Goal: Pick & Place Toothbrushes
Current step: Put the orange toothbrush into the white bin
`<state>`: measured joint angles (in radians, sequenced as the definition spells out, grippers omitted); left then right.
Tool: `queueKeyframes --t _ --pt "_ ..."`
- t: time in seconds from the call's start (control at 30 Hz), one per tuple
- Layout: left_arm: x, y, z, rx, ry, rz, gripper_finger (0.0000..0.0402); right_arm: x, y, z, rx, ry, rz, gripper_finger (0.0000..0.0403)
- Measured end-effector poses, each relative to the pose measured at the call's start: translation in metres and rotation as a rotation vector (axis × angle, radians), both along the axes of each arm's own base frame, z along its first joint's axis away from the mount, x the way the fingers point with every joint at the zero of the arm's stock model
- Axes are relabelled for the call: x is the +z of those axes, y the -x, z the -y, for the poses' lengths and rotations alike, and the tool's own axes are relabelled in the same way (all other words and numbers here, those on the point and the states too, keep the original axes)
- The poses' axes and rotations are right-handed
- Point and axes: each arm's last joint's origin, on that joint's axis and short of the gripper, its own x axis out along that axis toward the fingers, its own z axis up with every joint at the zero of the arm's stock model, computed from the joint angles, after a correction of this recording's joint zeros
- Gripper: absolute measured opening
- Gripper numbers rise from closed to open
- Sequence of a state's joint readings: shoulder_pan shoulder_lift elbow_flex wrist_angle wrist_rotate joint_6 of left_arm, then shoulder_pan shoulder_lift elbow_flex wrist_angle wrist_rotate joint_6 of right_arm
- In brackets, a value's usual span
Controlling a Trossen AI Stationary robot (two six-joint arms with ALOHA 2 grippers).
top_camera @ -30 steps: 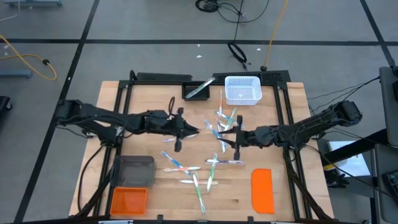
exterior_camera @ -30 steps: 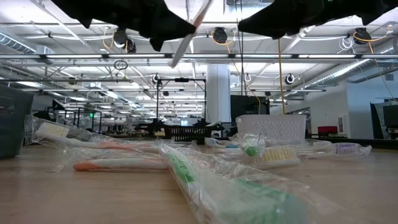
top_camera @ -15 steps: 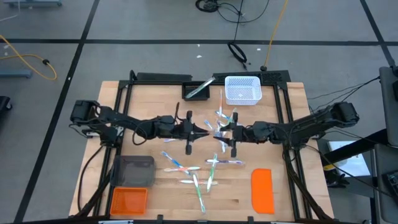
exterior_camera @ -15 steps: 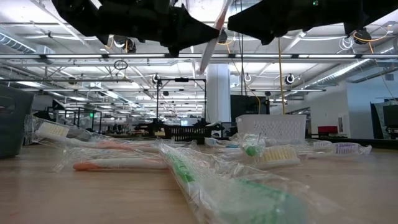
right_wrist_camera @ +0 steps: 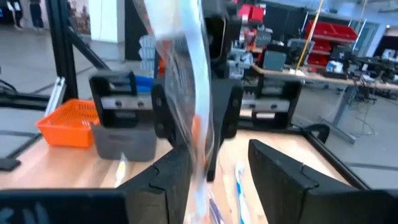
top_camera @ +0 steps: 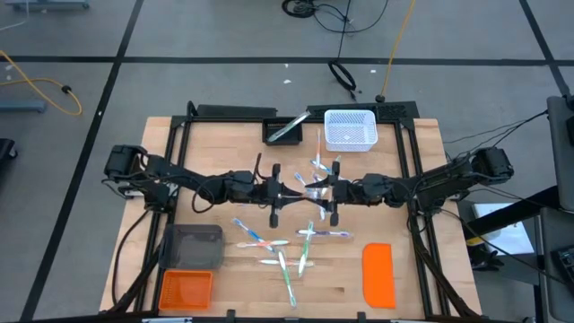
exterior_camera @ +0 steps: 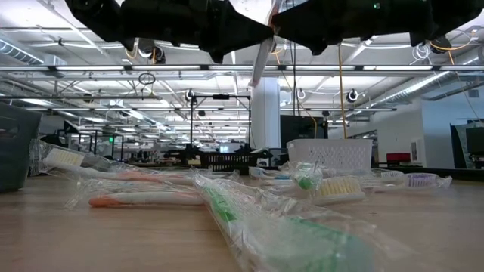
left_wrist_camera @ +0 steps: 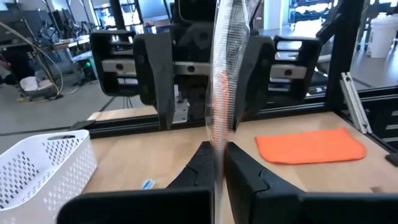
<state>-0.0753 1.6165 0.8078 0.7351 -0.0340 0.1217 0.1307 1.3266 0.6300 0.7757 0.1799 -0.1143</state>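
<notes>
Left end effector [left_wrist_camera: 217,163] pinches a wrapped toothbrush [left_wrist_camera: 222,93]; right end effector [right_wrist_camera: 217,165] stands open around it.

You had both arms stretched high across the table toward its middle, meeting nose to nose. Your left gripper [top_camera: 294,191] was clamped tight on a wrapped toothbrush [left_wrist_camera: 222,93] (its fingertips [left_wrist_camera: 205,163] pressed together around the wrapper, well above the tabletop). Your right gripper [top_camera: 316,190] faced it from the other side, its jaws standing apart around the same toothbrush, the right fingers [right_wrist_camera: 163,175] not pressed against it.
</notes>
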Motion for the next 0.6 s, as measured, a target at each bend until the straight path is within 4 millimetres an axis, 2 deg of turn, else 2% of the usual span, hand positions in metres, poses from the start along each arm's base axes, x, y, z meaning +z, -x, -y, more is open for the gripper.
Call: queueKeyframes --t 0.3,0.5,0.6 --pt "-0.0001 -0.0003 -0.0003 0.003 0.012 0.002 0.001 0.0018 0.0 0.0001 0.001 -0.001 0.018 0.0122" --pt "0.001 -0.0011 0.0002 -0.001 0.022 0.027 0.0008 0.004 0.0001 -0.0001 0.003 -0.003 0.041 0.0091" --pt "0.0007 -0.0011 -0.0001 0.002 0.025 0.024 0.0007 0.0033 0.0001 -0.0002 0.004 -0.002 0.034 0.0063"
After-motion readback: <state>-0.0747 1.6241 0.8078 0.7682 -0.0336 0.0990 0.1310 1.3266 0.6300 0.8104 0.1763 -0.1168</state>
